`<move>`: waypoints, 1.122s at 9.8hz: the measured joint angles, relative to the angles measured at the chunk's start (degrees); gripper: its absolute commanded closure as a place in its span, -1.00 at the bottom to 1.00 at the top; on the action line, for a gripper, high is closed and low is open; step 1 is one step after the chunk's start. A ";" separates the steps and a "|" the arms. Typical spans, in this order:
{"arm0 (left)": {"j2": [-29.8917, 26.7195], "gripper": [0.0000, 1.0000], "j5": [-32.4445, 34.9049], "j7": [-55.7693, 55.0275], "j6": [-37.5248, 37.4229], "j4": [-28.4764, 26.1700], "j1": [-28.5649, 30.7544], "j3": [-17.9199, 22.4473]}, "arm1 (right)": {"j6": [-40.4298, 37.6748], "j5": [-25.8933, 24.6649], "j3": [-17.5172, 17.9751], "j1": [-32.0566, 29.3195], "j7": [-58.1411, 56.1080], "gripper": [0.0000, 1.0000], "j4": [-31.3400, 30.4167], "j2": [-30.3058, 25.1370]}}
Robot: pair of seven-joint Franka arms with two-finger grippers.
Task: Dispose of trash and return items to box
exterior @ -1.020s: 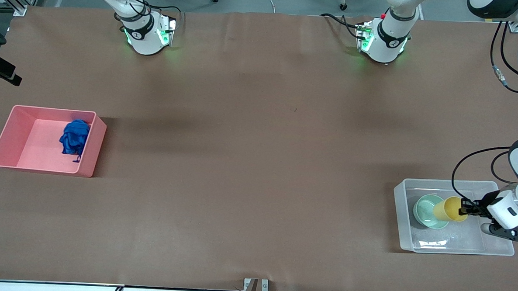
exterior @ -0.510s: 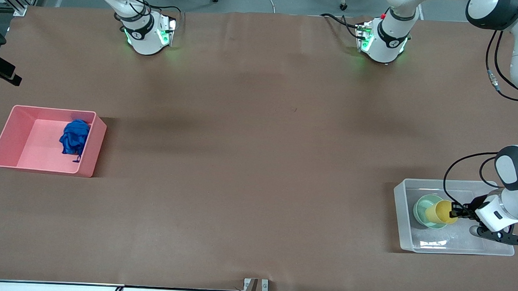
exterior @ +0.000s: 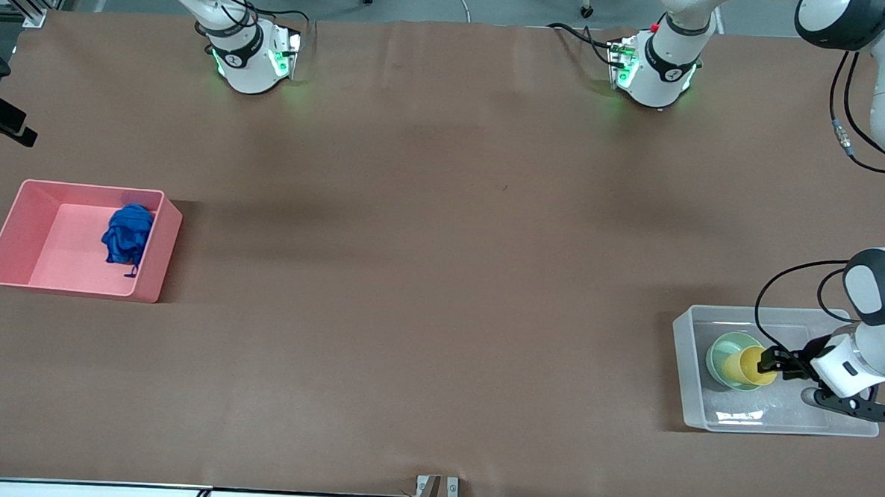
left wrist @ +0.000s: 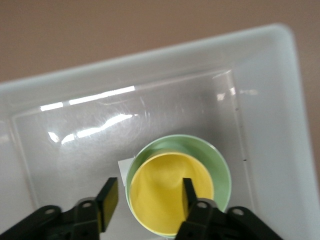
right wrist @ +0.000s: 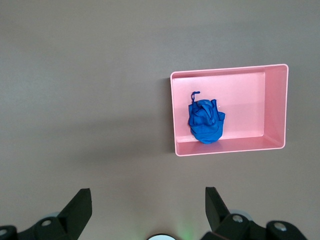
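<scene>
Left end effector (left wrist: pixel 146 199) sat low inside the clear plastic box (exterior: pixel 683 341) at the left arm's end of the table (exterior: pixel 441 278). Its fingers (left wrist: pixel 108 200) stood apart, straddling one wall of the yellow cup (left wrist: pixel 167 192): one finger outside the rim, the other inside the mouth, neither visibly pressing. Judged a release rather than a grip.

The cup was nested upright in the mint-green bowl (left wrist: pixel 220 170), which rested on the box floor partly over a white square label (left wrist: pixel 124 165). Stacking the two leaves most of the floor bare.

Right end effector (right wrist: pixel 145 207) hung high over bare table, fingers spread wide and holding nothing; that arm was waiting.

The blue crumpled wad (exterior: pixel 127 235) lay in the pink bin (exterior: pixel 10 222) at the right arm's end of the table, against the wall toward the middle of the table, strand dangling.

Judgement: trash disposed, both items boxed; only left-arm withdrawal seemed outstanding. Risk: a finger catching the cup wall on the way up.
</scene>
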 measured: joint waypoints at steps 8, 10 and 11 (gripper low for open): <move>-25.57 -1.00 -0.30 -4.65 -18.08 -4.98 -1.18 -1.30 | 0.00 0.00 0.09 -0.33 -0.01 -1.00 -0.13 0.06; -31.19 -1.00 -3.23 -5.30 -25.09 -5.21 -1.25 -1.90 | 0.00 0.00 0.11 -0.40 -0.02 -1.00 -0.17 0.06; -33.48 -1.00 -4.15 -5.46 -27.30 -5.43 -1.23 -1.91 | 0.00 0.00 0.13 -0.42 -0.02 -1.00 -0.19 0.07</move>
